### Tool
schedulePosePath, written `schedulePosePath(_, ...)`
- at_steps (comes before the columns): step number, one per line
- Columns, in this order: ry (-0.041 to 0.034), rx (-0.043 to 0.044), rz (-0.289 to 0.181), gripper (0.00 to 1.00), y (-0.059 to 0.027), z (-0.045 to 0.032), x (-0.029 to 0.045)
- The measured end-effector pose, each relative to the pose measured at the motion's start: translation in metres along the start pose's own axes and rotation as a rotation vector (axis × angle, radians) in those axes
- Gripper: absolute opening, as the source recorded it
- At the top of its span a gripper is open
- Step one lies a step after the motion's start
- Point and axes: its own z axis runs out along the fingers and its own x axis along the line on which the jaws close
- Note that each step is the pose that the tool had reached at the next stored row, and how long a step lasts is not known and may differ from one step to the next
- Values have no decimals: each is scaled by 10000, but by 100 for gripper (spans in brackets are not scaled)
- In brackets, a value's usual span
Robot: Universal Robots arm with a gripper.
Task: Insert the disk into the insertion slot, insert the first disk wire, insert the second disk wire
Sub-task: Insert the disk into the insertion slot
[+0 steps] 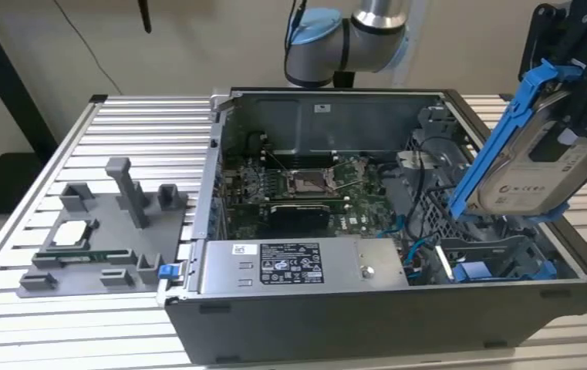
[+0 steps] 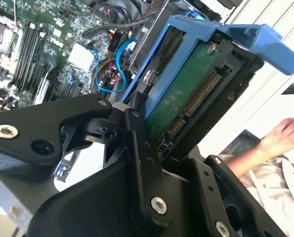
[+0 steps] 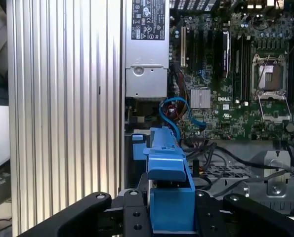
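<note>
The disk, silver-grey in a bright blue carrier frame, hangs tilted above the open computer case at the exterior view's right. My gripper is shut on its upper part. In the second wrist view the black fingers clamp the disk, whose green circuit-board side and connector show. The first wrist view looks down along the blue carrier, held between the fingers. The insertion slot, a grey metal bay with blue tabs, lies below the disk in the case's near right corner. Loose blue wires curl beside it.
A grey power-supply box sits along the case's front wall, with the motherboard behind it. A grey fixture holding parts rests on the slatted table at the exterior view's left. A person's hand is close by.
</note>
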Motion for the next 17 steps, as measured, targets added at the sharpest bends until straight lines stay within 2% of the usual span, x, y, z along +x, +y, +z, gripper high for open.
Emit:
schedulePosePath(11,-23,0,4,0,-72,191,36)
schedulePosePath(17,-26,0,5,0,-78,204,37)
